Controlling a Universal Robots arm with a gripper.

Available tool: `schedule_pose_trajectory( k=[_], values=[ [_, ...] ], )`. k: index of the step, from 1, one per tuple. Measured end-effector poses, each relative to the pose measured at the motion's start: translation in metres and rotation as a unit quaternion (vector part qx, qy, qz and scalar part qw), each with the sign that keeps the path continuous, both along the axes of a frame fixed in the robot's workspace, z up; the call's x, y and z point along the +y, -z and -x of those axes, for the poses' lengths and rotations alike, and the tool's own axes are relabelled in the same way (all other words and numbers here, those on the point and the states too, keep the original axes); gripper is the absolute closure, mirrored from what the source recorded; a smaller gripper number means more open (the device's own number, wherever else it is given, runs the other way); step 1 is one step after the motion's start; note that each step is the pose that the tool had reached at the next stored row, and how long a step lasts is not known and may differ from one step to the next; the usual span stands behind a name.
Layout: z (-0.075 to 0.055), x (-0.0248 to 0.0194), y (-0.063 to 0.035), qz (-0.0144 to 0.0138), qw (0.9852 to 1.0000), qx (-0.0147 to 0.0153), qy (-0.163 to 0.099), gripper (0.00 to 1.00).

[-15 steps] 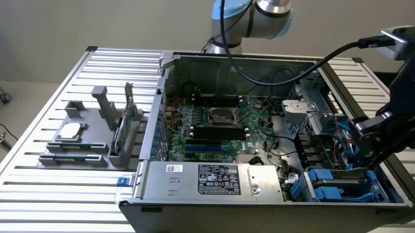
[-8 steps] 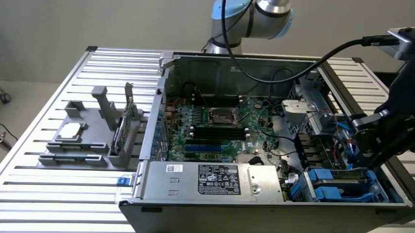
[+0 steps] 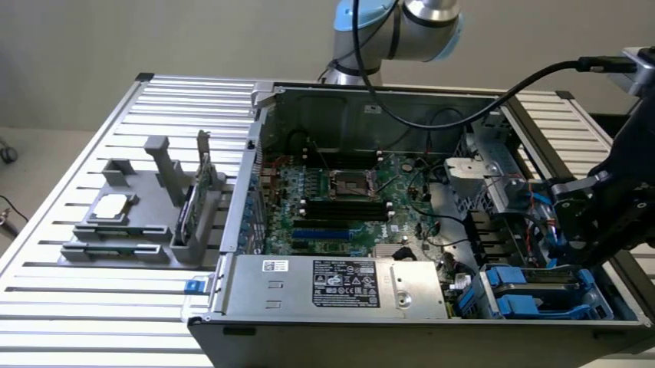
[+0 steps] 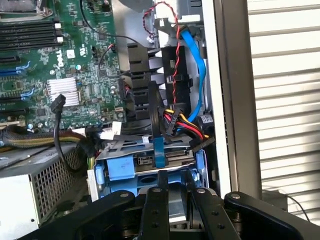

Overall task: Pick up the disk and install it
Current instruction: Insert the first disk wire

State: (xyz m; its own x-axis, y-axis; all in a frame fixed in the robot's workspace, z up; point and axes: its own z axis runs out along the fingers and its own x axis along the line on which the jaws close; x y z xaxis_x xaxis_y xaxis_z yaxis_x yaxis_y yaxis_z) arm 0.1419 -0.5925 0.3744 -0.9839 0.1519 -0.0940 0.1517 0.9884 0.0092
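Hand (image 4: 177,176) is clamped on the disk (image 4: 177,202), silver-grey metal pinched between the fingers (image 4: 160,205). Disk hangs directly over the drive bay (image 3: 542,290), at the PC case (image 3: 307,285) corner on the exterior view's right. I judge its long axis lies crosswise to the hand.

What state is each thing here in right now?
Computer case: open, insides showing.
Disk: gripped between the jaws, at the drive bay.
Chip: lying flat on the grey holder.
Green card: standing upright in the holder.
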Motion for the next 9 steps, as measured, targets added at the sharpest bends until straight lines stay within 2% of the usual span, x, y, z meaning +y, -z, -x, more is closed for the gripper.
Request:
schedule_pose_trajectory(
  k=[3,5,7,9],
  values=[
    [0.0000,0.0001,0.0012,-0.0008,0.9998,0.0000,0.021,0.75],
    [-0.0001,0.0000,0.0022,-0.0026,0.9994,0.0000,0.033,0.75],
    [-0.0004,0.0000,0.0028,-0.0061,0.9990,0.0001,0.044,0.75],
    [-0.0010,0.0000,0.0034,-0.0112,0.9986,0.0003,0.051,0.75]
  ],
)
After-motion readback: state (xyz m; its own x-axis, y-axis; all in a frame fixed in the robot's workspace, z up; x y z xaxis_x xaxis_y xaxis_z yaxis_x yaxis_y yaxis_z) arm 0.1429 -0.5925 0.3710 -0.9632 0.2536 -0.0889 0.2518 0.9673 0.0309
